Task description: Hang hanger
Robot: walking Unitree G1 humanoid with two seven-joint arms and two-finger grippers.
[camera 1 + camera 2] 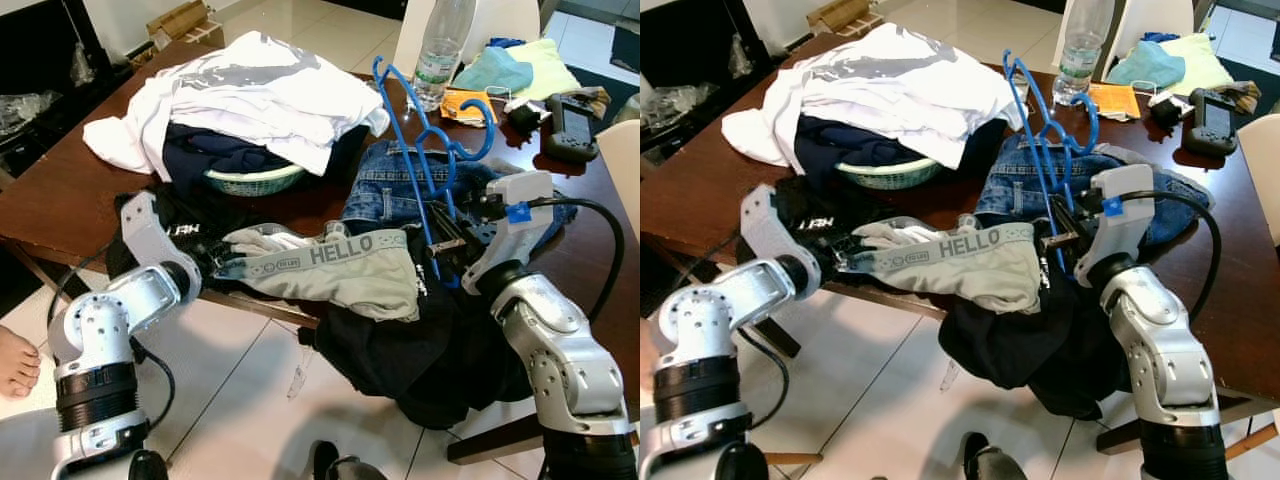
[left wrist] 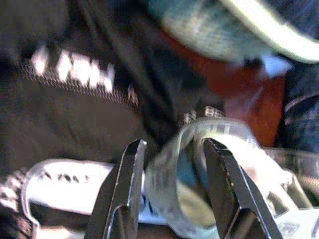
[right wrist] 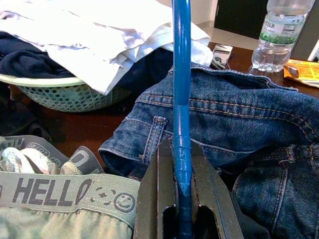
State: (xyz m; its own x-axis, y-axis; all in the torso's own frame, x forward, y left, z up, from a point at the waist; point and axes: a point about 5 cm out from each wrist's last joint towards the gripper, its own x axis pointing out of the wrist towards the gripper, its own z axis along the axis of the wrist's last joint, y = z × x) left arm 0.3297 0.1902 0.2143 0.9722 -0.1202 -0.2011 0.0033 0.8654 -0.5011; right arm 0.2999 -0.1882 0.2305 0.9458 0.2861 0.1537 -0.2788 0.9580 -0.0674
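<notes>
While your right pincer (image 3: pixel 182 199) clamps blue hanger (image 1: pixel 425 140), left pincer (image 2: pixel 174 189) is open at HELLO waistband (image 1: pixel 340 250); garment unthreaded, hanging outstanding

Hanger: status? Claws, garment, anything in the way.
Right claw shut on blue hanger, held upright over the jeans. Left claw open at grey HELLO waistband. Dark clothes piled at table edge below.
</notes>
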